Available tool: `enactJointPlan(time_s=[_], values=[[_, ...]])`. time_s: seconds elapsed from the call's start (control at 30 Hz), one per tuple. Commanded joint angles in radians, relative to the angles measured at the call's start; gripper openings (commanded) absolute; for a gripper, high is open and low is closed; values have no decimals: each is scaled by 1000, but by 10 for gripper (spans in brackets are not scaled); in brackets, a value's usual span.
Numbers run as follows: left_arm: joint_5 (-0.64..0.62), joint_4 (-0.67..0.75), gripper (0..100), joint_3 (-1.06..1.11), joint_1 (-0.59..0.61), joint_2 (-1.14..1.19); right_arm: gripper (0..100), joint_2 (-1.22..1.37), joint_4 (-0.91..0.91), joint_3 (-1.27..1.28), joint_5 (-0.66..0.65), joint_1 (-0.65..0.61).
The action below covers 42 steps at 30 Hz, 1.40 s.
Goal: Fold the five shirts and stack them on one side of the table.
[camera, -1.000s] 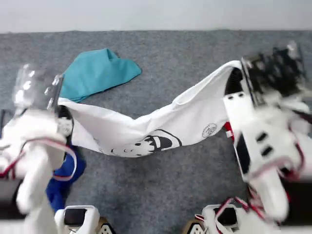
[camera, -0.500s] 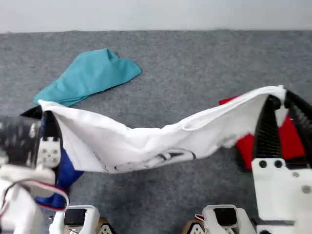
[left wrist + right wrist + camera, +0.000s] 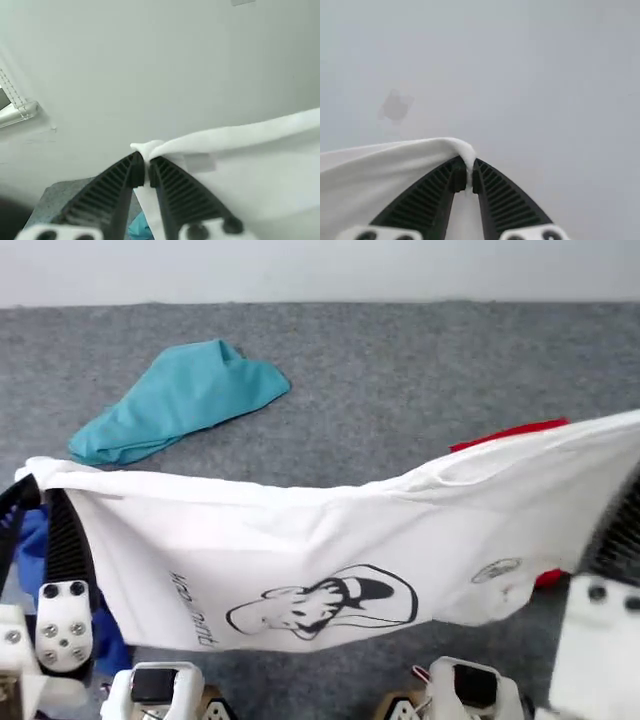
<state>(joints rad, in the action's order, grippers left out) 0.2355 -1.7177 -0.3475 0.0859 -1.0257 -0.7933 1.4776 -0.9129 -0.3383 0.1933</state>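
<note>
Overhead view of a grey felt-like surface (image 3: pixel 400 370) w/ two robot arms at its near edge. A large white fabric shirt (image 3: pixel 330 540) w/ a black cartoon print on the front hangs stretched out btwn the two arms. It is lifted above the surface and spans nearly the full width of the view. The left hand (image 3: pixel 145 167) is closed tight on one top corner of the white fabric shirt. In the left wrist view its two black ribbed fingers (image 3: pixel 117 185) pinch a small bunched fold of cloth at their tips, w/ the rest of the shirt trailing off to one side. The right hand (image 3: pixel 466 175) is likewise clamped on the opposite top corner, fingertips nearly touching w/ a thin ridge of white cloth btwn them. From overhead, the shirt's top edge sags slightly in the middle. A teal fabric shirt (image 3: pixel 180 400) lies crumpled on the surface toward the far left, apart from the held shirt. A red fabric shirt (image 3: pixel 510 430) lies on the right side, mostly hidden by the white one, w/ a sliver showing above its top edge. A dark blue fabric shirt (image 3: pixel 28 545) lies at the left, partly covered by the left arm and the white shirt. A pale wall (image 3: pixel 320 270) runs along the surface's far edge.
</note>
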Motion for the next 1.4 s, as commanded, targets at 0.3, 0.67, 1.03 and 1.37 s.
enactJointPlan(time_s=[0.3, 0.67, 1.03, 1.37], values=[[-8, 2, 13, -13, 3, -2, 8, -71, -90, -11, 61, 159], [-8, 2, 13, 62, 3, -2, 9, -67, -96, 146, 63, 157], [-6, 31, 13, 265, 3, -3, 9, -67, -99, 463, 55, 154], [-6, 255, 13, 521, 3, -2, 9, -65, -328, 881, 61, -27]])
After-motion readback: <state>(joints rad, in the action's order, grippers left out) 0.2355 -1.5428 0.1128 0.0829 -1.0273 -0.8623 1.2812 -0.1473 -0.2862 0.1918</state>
